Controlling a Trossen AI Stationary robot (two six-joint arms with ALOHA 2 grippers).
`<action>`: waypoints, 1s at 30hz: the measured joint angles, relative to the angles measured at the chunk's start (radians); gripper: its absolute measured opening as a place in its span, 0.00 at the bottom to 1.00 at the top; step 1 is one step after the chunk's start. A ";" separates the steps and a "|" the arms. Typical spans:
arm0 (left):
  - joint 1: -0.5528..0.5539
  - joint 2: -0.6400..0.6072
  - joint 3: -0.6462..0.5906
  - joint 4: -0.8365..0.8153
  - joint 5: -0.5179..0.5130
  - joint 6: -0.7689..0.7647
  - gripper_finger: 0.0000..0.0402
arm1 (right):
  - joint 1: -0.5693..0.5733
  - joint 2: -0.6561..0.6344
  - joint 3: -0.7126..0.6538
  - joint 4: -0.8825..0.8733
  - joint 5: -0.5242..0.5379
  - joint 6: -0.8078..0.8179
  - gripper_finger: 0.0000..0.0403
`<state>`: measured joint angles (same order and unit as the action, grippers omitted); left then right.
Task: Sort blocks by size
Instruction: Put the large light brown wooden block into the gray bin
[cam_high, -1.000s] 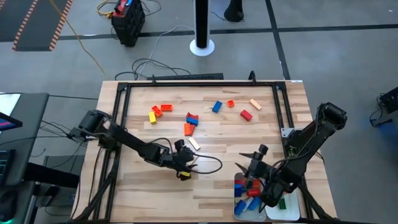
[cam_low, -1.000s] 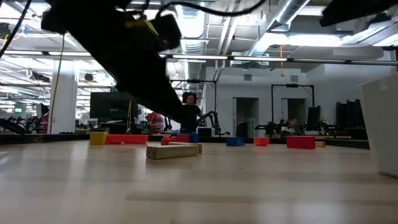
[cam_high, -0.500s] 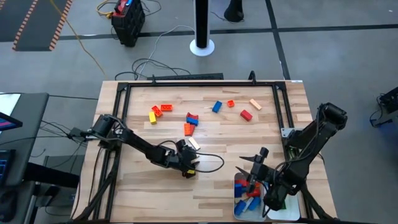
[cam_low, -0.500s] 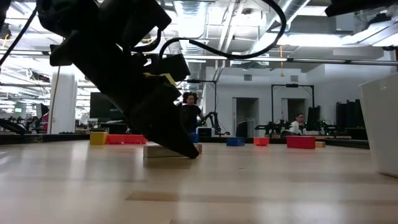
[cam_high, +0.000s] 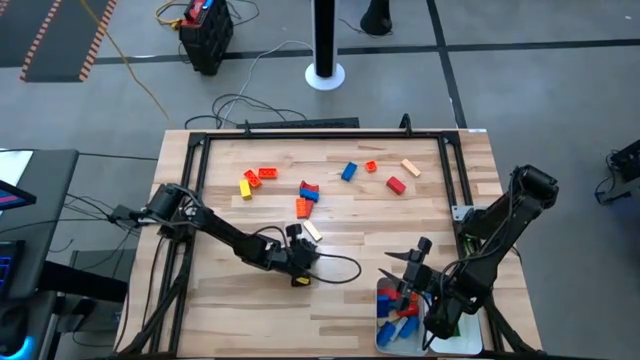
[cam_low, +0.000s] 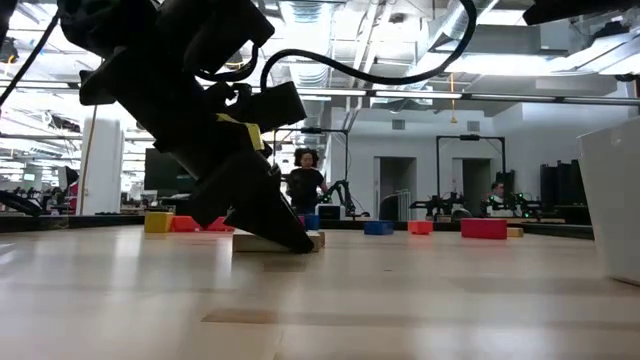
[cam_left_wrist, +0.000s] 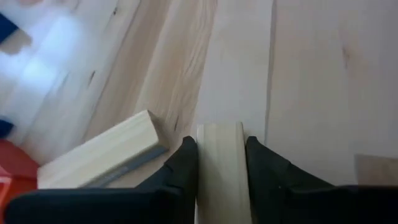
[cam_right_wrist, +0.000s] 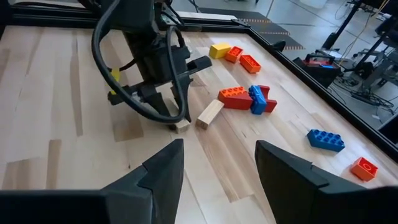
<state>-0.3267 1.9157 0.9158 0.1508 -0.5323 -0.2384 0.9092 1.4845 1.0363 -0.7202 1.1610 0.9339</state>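
Near the middle of the pale wooden bench, the left end effector is down at the surface with its two dark fingers set either side of a small tan wooden block, pressed against its flanks, so it looks clamped on that block, which rests on the wood. A second tan wooden block lies just beside it at an angle, which probably explains the steep, narrow approach: the fingers have to straddle one piece without catching its neighbour. The right end effector hangs over the white rectangular tray at the bench's near right corner, fingers apart and holding nothing that can be seen; it seems parked there out of the left arm's way. That tray already carries several red and blue plastic bricks, so it reads as one of the size groups. Farther back, the unsorted pieces are scattered loosely: an orange, red and yellow cluster, a red, blue and orange knot, a lone blue brick, a small orange one, a red one and a tan one. Much sorting appears left to do.
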 joint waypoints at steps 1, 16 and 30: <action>0.000 -0.005 -0.001 0.002 -0.001 0.020 0.24 | 0.000 0.000 0.000 0.003 0.000 0.000 0.55; -0.031 -0.373 -0.011 0.160 -0.066 0.384 0.24 | -0.031 0.001 0.000 0.040 -0.007 -0.012 0.55; -0.061 -0.366 -0.037 0.559 0.266 0.506 0.24 | -0.328 0.116 -0.003 0.770 -0.347 -0.678 0.55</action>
<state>-0.3880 1.5493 0.8790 0.7102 -0.2667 0.2679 0.5809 1.6000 1.0336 0.0498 0.8139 0.2558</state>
